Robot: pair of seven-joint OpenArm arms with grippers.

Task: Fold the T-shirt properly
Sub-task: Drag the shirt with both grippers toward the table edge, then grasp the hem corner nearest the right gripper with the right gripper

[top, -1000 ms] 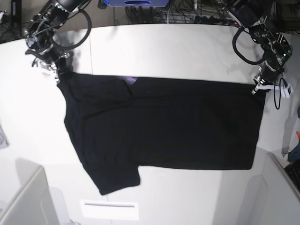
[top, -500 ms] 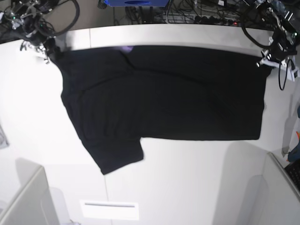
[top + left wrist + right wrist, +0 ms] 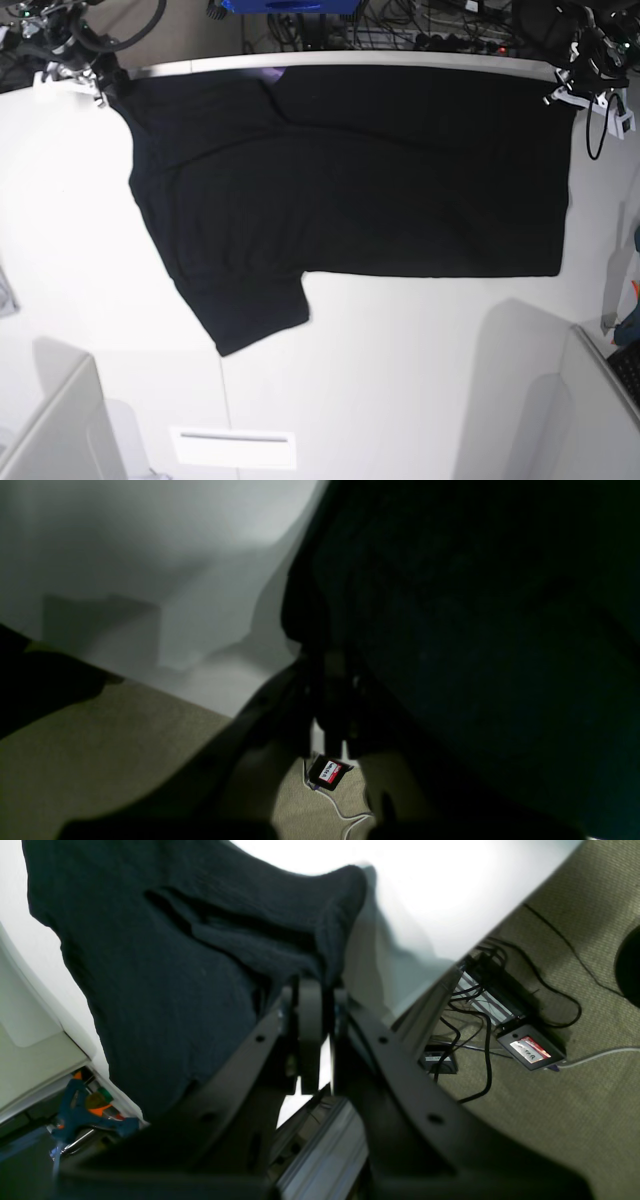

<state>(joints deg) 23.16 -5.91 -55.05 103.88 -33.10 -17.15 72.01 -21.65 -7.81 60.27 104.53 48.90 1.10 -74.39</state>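
A white table [image 3: 400,380] carries the T-shirt [image 3: 350,180], which is folded over, plain black side up, its top edge along the table's far edge. That edge runs from the right pincer [image 3: 100,85] to the left pincer [image 3: 562,92]. One sleeve points toward the near side, below the right pincer.

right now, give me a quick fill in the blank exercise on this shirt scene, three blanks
1. The T-shirt is ____ in colour.
2. Both the left gripper and the right gripper are shut on the shirt's ____ edge in the base view.
3. One short sleeve points toward the ____ edge of the white table in the base view.

Missing words: black; top; bottom
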